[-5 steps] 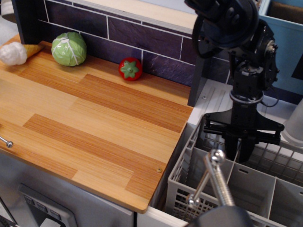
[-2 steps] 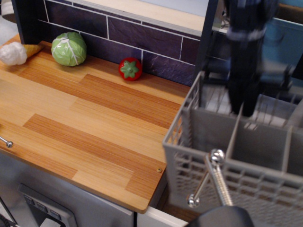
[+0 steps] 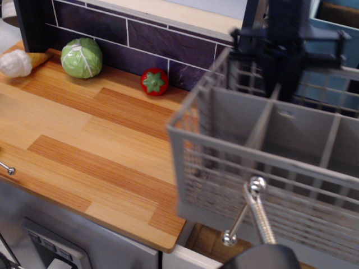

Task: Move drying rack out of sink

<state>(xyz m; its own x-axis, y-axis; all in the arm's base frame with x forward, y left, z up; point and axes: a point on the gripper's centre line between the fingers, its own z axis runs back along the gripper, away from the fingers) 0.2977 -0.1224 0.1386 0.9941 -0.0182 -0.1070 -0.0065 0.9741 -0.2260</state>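
The grey drying rack (image 3: 263, 162) hangs in the air at the right, lifted and blurred by motion, with its left end over the edge of the wooden countertop (image 3: 101, 140). My black gripper (image 3: 287, 73) reaches down into it from above and is shut on an inner divider near the rack's back wall. The sink is mostly hidden behind the raised rack; its chrome faucet (image 3: 255, 213) shows in front, and its white front rim and part of its brown floor show below.
A green cabbage (image 3: 82, 58) and a red tomato (image 3: 154, 82) sit at the back of the countertop by the dark tiled wall. A white and orange object (image 3: 19, 61) lies at the far left. A blue box (image 3: 336, 33) is at the upper right.
The rack has risen out of the sink and moved left and up with my gripper. It sat low in the basin a second ago and now partly overhangs the countertop.
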